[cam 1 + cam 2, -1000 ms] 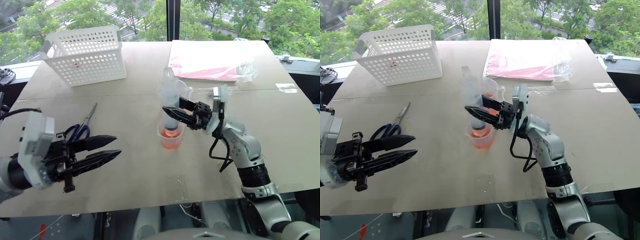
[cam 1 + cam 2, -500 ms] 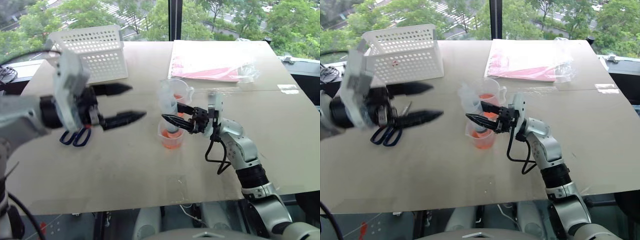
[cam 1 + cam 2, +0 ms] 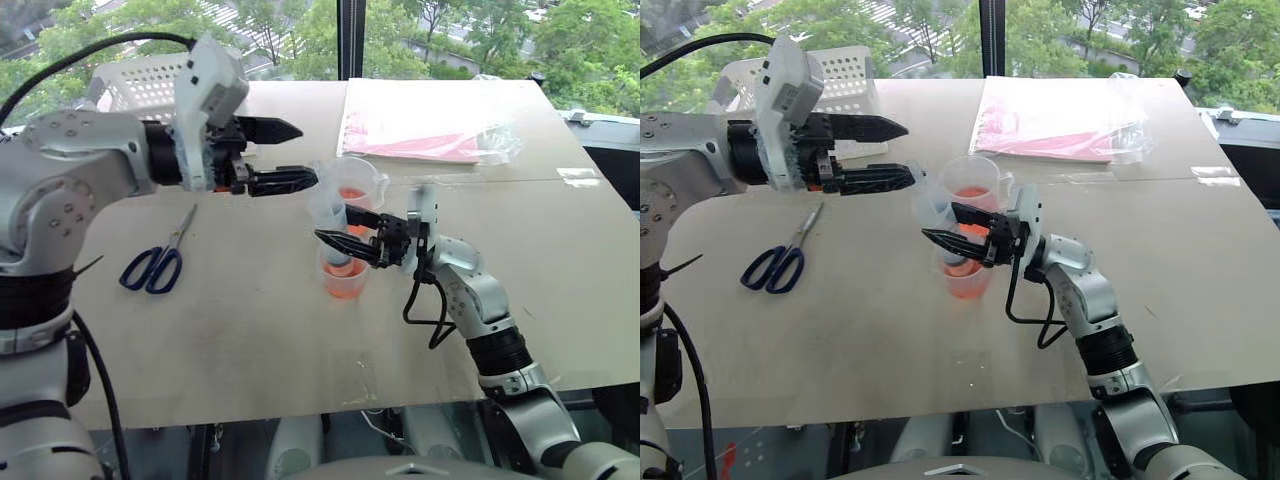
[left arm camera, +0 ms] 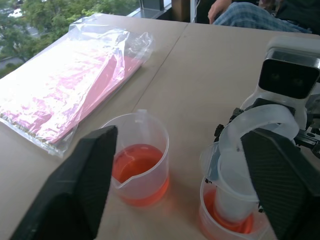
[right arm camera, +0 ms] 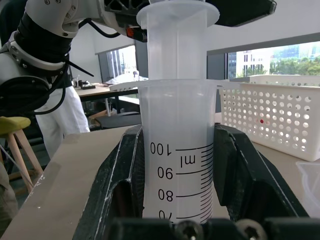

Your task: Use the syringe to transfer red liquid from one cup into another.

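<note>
At frame centre, our right gripper (image 3: 335, 238) clamped the large clear plastic syringe (image 3: 333, 215) upright, tip in the small handleless clear cup (image 3: 343, 280). Our left gripper (image 3: 296, 155), fingers apart, hung just upper-left of its white plunger (image 4: 250, 122).

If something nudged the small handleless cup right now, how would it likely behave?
The small cup looks like thin, light clear plastic, so it would probably slide or tip easily. Its red liquid sits low, adding little ballast. The syringe, clamped by the right gripper, stands in it and could lever it over.
</note>
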Controlling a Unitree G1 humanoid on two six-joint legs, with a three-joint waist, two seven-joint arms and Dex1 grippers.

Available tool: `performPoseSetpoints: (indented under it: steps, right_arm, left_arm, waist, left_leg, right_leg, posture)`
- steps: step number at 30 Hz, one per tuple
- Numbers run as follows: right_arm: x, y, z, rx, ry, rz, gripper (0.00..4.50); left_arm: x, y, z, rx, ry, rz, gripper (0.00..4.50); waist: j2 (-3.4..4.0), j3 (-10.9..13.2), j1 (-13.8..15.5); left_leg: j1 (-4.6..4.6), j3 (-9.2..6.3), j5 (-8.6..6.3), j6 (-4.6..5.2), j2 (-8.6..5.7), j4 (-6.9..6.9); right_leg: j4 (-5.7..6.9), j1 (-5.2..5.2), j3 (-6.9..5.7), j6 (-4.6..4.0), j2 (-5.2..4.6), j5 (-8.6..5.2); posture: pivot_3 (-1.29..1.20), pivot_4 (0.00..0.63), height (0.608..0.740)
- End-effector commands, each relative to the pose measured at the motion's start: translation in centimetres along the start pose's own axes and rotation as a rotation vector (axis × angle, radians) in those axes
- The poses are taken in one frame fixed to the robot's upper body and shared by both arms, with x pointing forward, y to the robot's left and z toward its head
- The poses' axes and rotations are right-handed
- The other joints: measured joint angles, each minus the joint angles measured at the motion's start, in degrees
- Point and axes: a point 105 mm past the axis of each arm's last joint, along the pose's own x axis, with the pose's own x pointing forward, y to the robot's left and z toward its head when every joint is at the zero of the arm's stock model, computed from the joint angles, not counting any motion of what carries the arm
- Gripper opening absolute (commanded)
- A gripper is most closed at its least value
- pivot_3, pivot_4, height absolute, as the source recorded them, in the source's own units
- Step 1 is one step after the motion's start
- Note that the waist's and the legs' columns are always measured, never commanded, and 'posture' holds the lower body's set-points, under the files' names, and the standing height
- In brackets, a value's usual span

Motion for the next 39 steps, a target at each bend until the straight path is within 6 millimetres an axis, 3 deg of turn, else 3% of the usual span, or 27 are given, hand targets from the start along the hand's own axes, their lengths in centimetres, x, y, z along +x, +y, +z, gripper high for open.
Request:
performPoseSetpoints:
  steps: [1,5,12,28,35,39]
  right_arm:
    - [1.1,1.0,2.0,-0.061,-0.054,0.059,1.44]
    - [1.3,1.0,2.2,-0.059,-0.061,0.054,1.44]
    - [1.3,0.9,3.0,-0.05,-0.085,0.057,1.44]
    - [1.0,0.4,5.8,-0.049,-0.126,0.062,1.44]
    - [1.2,0.4,6.5,-0.062,-0.132,0.071,1.44]
    - [1.1,0.4,6.7,-0.065,-0.129,0.076,1.44]
  left_arm:
    - [0.4,-0.1,1.6,0.071,-0.057,-0.017,1.89]
    - [0.6,-0.9,2.2,0.079,-0.1,-0.074,0.01]
    - [1.0,-3.6,0.0,0.049,-0.046,-0.173,0.0]
    - [2.4,-4.7,-3.4,0.03,0.001,-0.199,0.0]
    - [2.5,-4.7,-3.2,0.029,-0.022,-0.189,0.0]
    - [1.8,-4.5,-1.8,0.007,-0.091,-0.177,0.0]
  waist:
    - [0.0,0.0,0.03]
    - [0.0,0.0,-0.18]
    - [0.0,0.0,-0.22]
    - [-0.02,-0.01,-0.05]
    - [-0.02,-0.01,-0.04]
    - [-0.02,-0.01,-0.04]
  left_leg:
    - [-0.01,-0.01,0.0,0.0,0.0,0.01]
    - [0.0,0.0,0.0,0.0,0.0,0.02]
    - [0.02,0.02,0.0,0.01,0.02,0.01]
    - [0.02,0.01,0.0,0.02,0.01,0.06]
    - [0.01,0.0,0.0,0.02,0.01,0.06]
    - [0.0,-0.01,0.0,0.02,0.01,0.06]
  right_leg:
    - [0.01,0.0,-0.01,0.0,0.0,0.0]
    - [0.02,0.0,0.02,0.01,0.0,0.0]
    - [0.04,-0.01,0.06,0.01,0.0,0.0]
    - [0.07,0.01,0.03,0.01,0.0,0.01]
    - [0.07,0.01,0.01,0.01,0.0,0.01]
    - [0.07,0.01,0.01,0.01,-0.01,0.01]
  posture:
    - [0.0,0.15,0.74]
    - [0.0,0.15,0.74]
    - [0.0,0.15,0.74]
    - [0.0,0.15,0.74]
    - [0.0,0.15,0.74]
    - [0.0,0.15,0.74]
